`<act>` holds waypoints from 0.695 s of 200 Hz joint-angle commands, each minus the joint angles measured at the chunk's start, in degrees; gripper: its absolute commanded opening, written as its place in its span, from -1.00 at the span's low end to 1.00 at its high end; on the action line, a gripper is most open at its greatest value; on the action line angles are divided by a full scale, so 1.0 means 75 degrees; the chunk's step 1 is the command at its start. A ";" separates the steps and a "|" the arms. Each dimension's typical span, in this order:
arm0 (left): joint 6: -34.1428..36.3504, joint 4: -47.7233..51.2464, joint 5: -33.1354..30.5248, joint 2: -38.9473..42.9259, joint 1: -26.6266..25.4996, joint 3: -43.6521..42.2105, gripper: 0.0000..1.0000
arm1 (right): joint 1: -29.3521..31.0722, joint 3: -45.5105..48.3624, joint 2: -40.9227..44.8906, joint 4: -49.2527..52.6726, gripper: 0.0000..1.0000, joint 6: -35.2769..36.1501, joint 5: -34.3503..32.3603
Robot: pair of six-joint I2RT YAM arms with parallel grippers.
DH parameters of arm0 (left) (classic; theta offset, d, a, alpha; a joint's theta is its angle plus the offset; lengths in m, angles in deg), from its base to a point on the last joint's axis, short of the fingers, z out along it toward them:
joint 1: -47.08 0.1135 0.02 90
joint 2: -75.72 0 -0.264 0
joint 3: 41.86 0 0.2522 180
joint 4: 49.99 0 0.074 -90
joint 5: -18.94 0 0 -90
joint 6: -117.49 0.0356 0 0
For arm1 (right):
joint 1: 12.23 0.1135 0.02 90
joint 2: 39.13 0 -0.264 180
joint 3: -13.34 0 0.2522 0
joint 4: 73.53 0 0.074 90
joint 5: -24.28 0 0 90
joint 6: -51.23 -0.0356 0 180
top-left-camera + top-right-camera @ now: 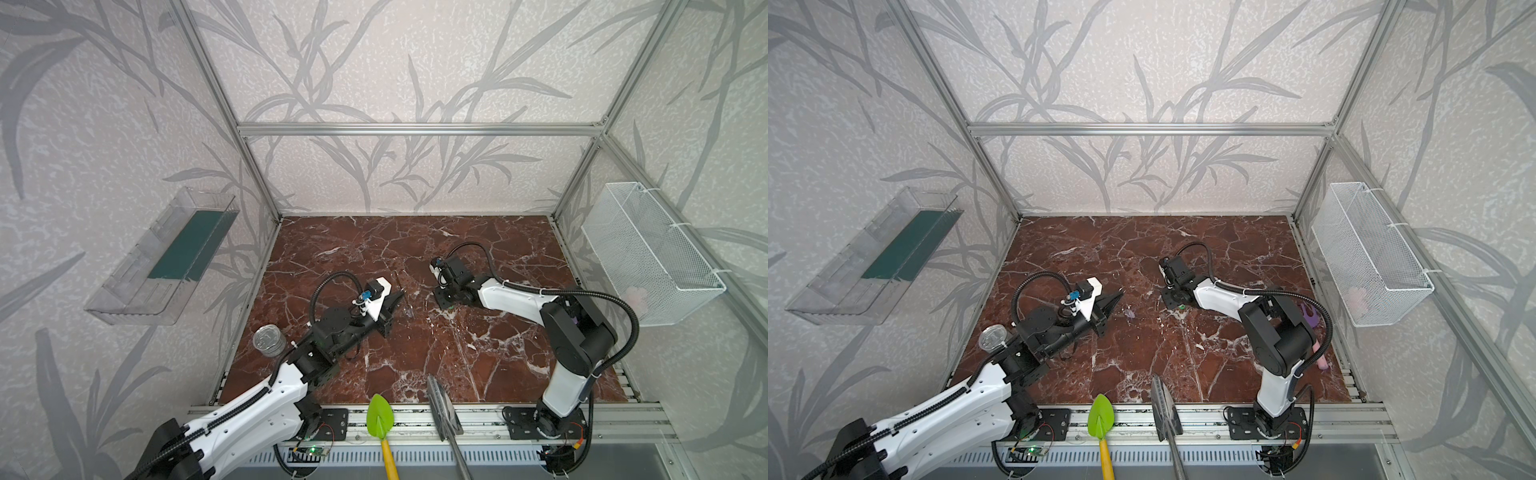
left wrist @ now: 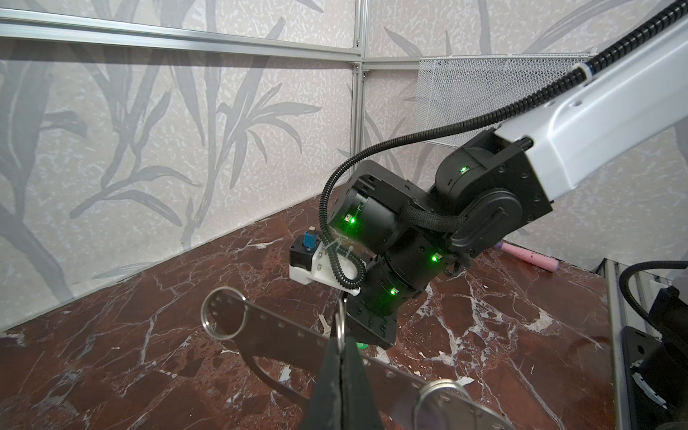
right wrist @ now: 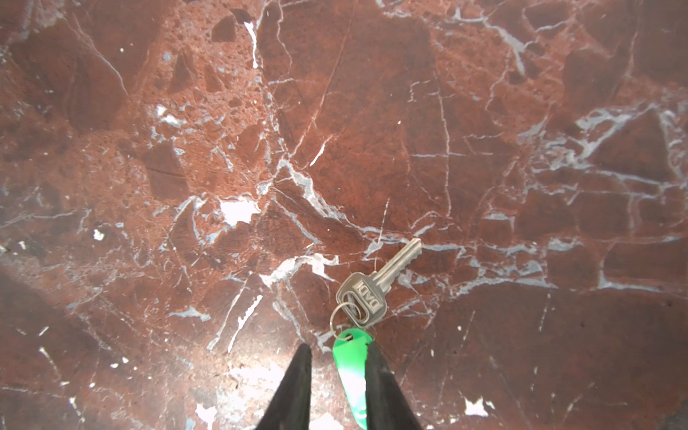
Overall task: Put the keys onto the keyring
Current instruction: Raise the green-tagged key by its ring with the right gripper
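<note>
Here the parted right gripper (image 3: 337,387) straddles the flat-lying green-tagged key (image 3: 376,284), blade pointing away.

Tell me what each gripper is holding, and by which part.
Left gripper pinches the keyring at its holed edge, mid-length. Right gripper is open around the green key, gripping nothing.

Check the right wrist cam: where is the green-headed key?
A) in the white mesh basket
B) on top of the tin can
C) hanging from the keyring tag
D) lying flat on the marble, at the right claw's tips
D: the green key lies flat on the marble table, its green head between the parted fingers of the right claw.
</note>
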 commanded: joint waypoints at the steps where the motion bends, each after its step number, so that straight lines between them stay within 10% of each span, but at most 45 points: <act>1: 0.0058 -0.0186 0.0024 0.0162 0.0016 0.0133 -1.00 | -0.0005 0.0022 -0.0198 0.0107 -0.42 0.0170 -0.0034; 139: 0.0106 -0.0148 0.0048 0.0065 0.0011 0.0246 -1.00 | 0.0019 -0.0210 -0.0767 0.0083 -0.42 0.0672 -0.0171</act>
